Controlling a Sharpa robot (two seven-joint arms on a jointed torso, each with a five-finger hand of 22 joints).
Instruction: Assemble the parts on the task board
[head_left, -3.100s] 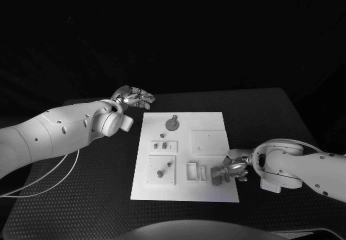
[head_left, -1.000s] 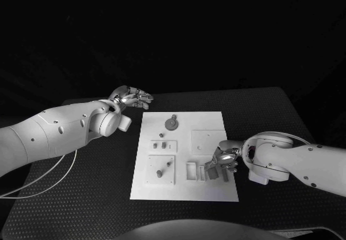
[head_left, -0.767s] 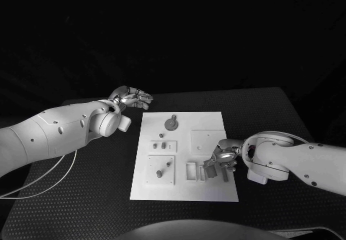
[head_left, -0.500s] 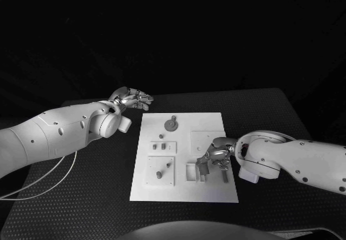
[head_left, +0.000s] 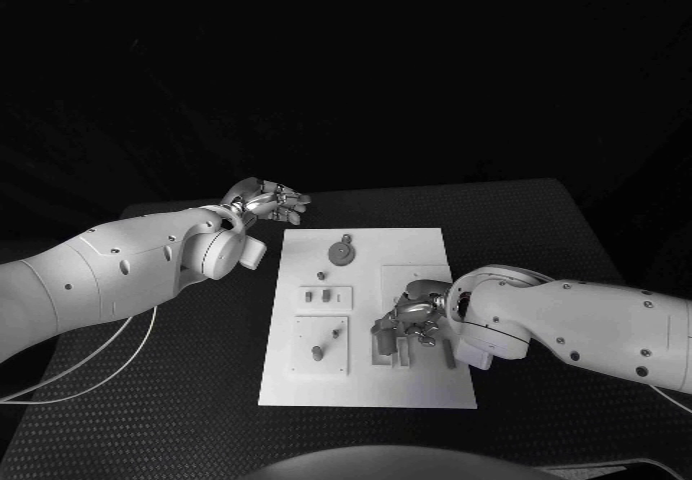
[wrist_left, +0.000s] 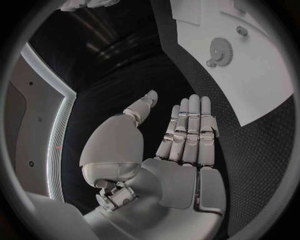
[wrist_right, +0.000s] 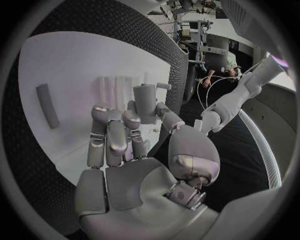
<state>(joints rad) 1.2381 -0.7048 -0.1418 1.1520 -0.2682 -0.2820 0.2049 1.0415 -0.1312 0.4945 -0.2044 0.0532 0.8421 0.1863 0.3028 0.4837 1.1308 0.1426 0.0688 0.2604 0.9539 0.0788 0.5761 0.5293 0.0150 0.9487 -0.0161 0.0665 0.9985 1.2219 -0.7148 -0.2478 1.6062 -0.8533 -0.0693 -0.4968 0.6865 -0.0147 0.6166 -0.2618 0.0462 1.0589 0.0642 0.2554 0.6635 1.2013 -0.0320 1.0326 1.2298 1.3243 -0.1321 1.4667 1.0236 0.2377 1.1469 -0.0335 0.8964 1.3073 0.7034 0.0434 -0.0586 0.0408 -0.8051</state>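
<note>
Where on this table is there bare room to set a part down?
Bare table right of the task board and beyond the right hand; also the near strip under the board. Crowded: the board's near right, and the far left corner by the left hand.

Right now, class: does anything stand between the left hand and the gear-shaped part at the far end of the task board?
Nothing visible does. The left hand hangs flat over the bare black table, and only table and white task board surface lie between it and the gear-shaped part.
</note>
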